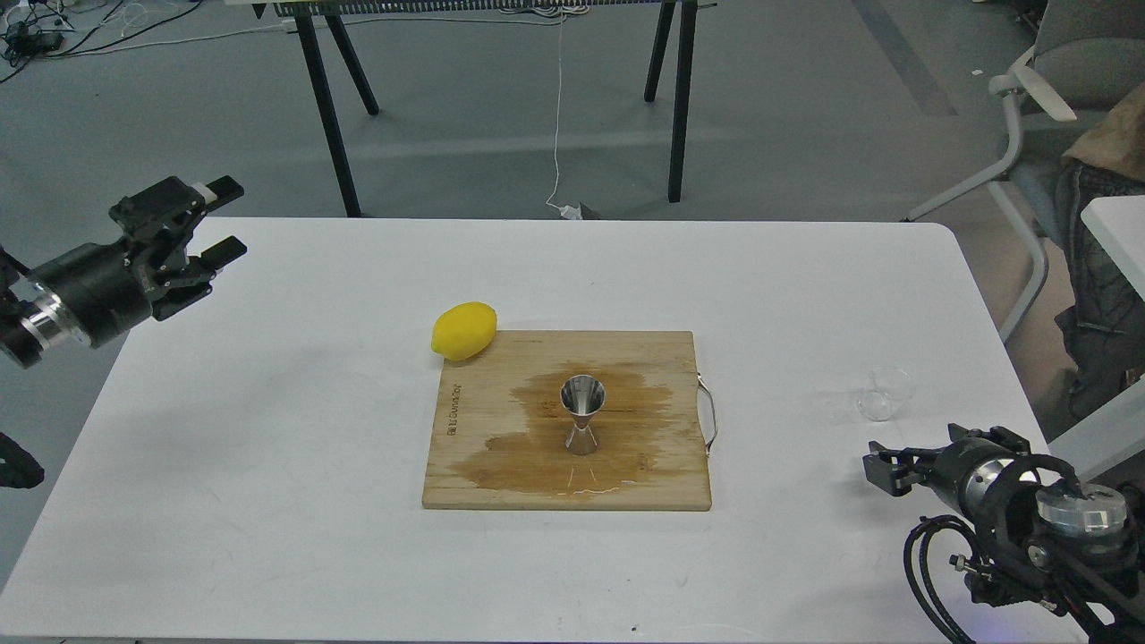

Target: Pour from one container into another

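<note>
Head view: clear glass cup [881, 394] on the white counter [268, 447], right of the wet cutting board [483, 483]; just ahead of the right end effector [872, 470], slightly up and away, so nearer that arm; fingers too dark to tell open from closed, holding nothing; steel jigger [582, 414] upright mid-board; left end effector [219, 224] parted, empty, well apart; lemon [464, 331] at the board's far-left corner.

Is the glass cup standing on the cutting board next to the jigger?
No, the glass cup sits on the white table right of the cutting board; only the jigger stands there.
</note>
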